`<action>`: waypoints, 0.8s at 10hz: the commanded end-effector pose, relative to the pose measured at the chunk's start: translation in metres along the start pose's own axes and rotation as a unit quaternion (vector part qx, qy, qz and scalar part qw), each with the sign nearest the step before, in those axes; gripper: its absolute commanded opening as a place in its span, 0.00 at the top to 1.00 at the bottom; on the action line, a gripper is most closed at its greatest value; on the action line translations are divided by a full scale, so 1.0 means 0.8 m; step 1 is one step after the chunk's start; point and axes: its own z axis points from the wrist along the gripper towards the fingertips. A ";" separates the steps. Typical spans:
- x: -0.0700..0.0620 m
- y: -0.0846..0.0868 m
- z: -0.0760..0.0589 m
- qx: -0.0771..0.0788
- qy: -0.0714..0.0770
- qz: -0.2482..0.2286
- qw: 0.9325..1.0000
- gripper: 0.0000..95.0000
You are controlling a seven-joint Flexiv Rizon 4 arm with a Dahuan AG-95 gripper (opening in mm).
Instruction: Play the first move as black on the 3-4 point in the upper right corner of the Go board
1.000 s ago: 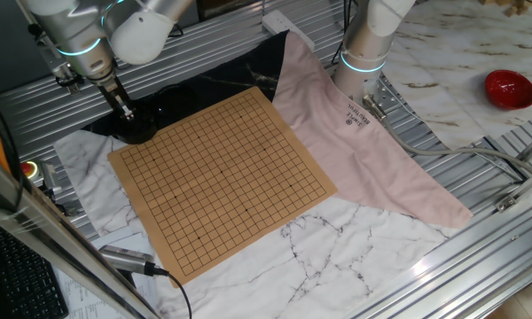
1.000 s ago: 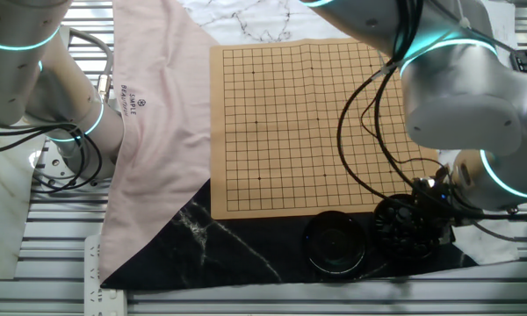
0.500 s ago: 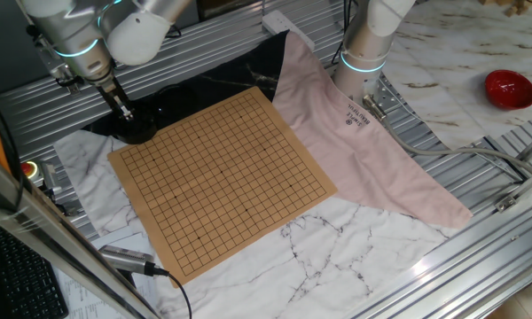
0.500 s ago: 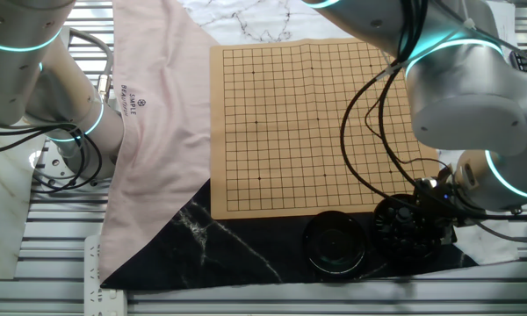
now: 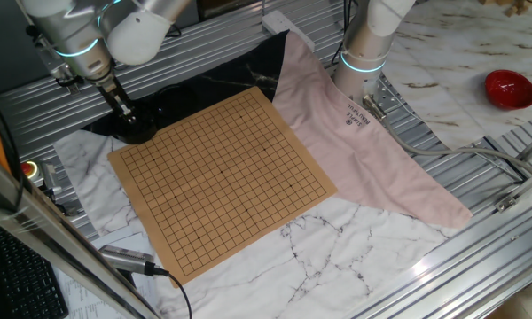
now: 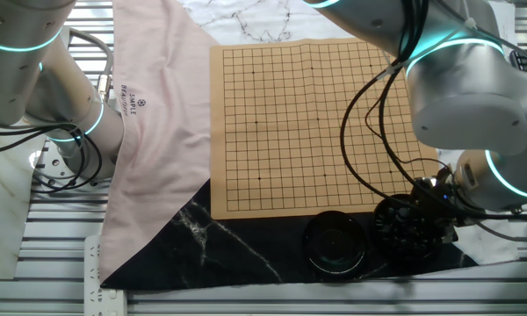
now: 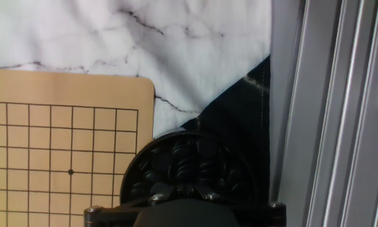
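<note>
In the other fixed view, going left to right, a pale pink cloth (image 6: 162,114) lies beside the tan wooden Go board (image 6: 312,123), whose grid carries no stones. Below the board, on a black marbled cloth (image 6: 237,250), stands a round black bowl lid (image 6: 335,243); what it contains cannot be made out. Just right of it is the round black bowl (image 6: 410,230) with the silver robot arm (image 6: 470,96) over it.

The hand view shows that bowl filled with glossy black stones (image 7: 189,165), piled together, none yet on the board. The bowl sits just beside the board's corner, partly on white marbled cloth (image 7: 195,57).

The dark two-finger gripper (image 5: 125,112) reaches down into the bowl; whether its fingers are spread or pinched on a stone cannot be told.
</note>
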 end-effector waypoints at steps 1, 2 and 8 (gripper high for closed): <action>-0.001 -0.001 0.001 0.002 0.002 0.003 1.000 0.80; -0.002 -0.002 0.003 0.003 0.003 0.003 1.000 0.80; 0.001 -0.005 0.014 0.003 0.009 0.002 1.000 0.80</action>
